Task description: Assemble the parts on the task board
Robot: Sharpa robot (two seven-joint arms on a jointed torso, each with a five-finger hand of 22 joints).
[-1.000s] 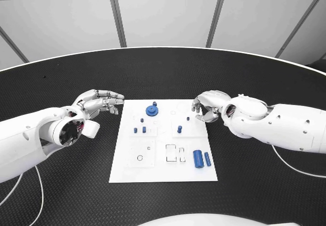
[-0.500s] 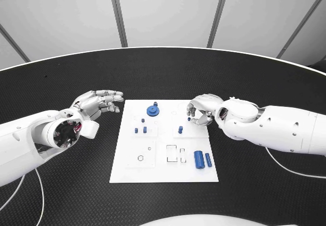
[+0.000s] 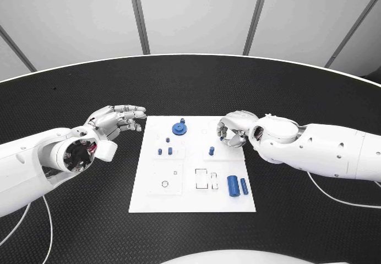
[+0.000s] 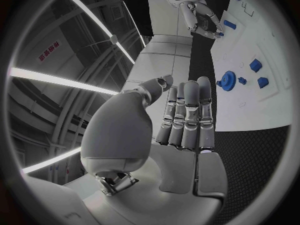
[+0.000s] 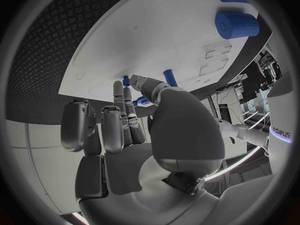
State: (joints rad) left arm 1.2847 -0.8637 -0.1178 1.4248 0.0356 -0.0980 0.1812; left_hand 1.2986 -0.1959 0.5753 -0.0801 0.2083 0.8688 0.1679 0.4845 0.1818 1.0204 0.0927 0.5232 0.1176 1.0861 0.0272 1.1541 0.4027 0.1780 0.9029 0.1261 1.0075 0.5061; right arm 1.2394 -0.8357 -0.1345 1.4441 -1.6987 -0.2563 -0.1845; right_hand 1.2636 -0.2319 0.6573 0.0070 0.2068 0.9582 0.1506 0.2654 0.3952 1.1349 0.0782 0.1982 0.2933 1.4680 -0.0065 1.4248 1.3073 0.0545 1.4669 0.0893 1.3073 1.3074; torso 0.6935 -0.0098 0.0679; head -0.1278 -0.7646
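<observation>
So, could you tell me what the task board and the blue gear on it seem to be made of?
Task board: probably matte white plastic, flat and even with shallow recesses and no glare. Blue gear: likely moulded or printed plastic, uniform saturated blue with a dull sheen; metal looks unlikely.

Round black tabletop before a pale panelled wall

The tabletop [image 3: 190,82] is black with a fine raised tread pattern and a thin pale rim curving across the far side in the head view. Behind it stands a light grey wall [image 3: 199,25] split into tall panels by dark, slightly slanted seams [image 3: 141,26]. The left wrist view shows a ceiling with long bright light strips [image 4: 59,80] running between dark beams, and a small red sign [image 4: 49,51] high on a grey surface, its lettering too small to read.
</observation>
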